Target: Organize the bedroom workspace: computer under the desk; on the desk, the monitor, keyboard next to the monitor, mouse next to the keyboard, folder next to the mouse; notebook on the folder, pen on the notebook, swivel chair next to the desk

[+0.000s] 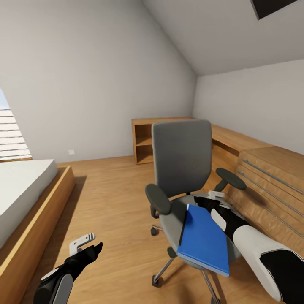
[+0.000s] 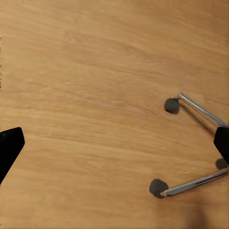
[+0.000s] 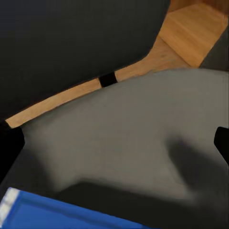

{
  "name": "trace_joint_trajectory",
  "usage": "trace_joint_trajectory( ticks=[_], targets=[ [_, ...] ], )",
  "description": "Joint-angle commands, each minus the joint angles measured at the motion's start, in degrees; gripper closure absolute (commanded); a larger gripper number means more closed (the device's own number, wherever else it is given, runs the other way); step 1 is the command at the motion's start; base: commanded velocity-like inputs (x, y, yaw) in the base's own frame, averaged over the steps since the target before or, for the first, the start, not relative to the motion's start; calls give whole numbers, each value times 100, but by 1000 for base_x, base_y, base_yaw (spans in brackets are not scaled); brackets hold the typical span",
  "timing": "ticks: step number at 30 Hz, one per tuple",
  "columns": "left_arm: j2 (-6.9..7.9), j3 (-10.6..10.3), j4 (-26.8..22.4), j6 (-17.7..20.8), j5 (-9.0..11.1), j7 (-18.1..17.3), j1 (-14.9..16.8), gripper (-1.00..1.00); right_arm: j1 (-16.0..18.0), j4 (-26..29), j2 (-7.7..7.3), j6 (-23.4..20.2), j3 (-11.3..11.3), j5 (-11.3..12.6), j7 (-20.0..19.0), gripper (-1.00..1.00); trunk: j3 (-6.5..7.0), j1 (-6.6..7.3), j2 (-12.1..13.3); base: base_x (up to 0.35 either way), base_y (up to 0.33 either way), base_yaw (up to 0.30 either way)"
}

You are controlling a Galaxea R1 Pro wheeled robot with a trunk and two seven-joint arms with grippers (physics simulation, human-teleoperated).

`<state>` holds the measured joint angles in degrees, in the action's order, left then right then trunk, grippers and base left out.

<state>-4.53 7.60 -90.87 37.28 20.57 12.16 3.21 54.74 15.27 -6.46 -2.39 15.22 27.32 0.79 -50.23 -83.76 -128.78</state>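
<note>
Bedroom (image 1: 84, 76): pale grey sloped walls, light wood plank floor (image 1: 114, 202), wood-framed bed (image 1: 33, 198) on my left. A light wood chest of drawers (image 1: 270, 185) and low shelving run along the right wall.

Progress, judged from here: early. The swivel chair (image 1: 181, 160) stands mid-floor beside the chest. The folder (image 1: 204, 238) lies on its seat, overhanging the front edge, so the transfer to the desk is not yet done. The chair itself has yet to be positioned.

Materials: chair seat and tall back in matte grey upholstery, black oval armrests, thin metal star legs ending in dark castors (image 2: 158, 187). The folder is flat, bright blue, smooth, with a black spine.

My right gripper (image 1: 215, 196) hovers over the seat just behind the folder; its fingers look parted, holding nothing. My left gripper (image 1: 86, 244) hangs low over bare floor near the chair base, spread wide and empty.
</note>
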Motion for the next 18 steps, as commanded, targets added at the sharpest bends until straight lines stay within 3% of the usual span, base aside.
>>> trace_joint_trajectory(
  ticks=[1,8,18],
  targets=[
    [-4,4,-8,25,61,42,4,-100,1,9,11,-25,33,24,9,-100,-6,-1,-2,101,0,178],
    [-4,4,-5,27,61,41,4,-100,1,1,38,-31,37,10,3,-100,-6,-1,-2,36,0,160],
    [-4,4,-9,25,61,41,4,-100,1,-16,52,-51,94,4,1,-100,-6,-1,-2,3,0,20]
  ],
)
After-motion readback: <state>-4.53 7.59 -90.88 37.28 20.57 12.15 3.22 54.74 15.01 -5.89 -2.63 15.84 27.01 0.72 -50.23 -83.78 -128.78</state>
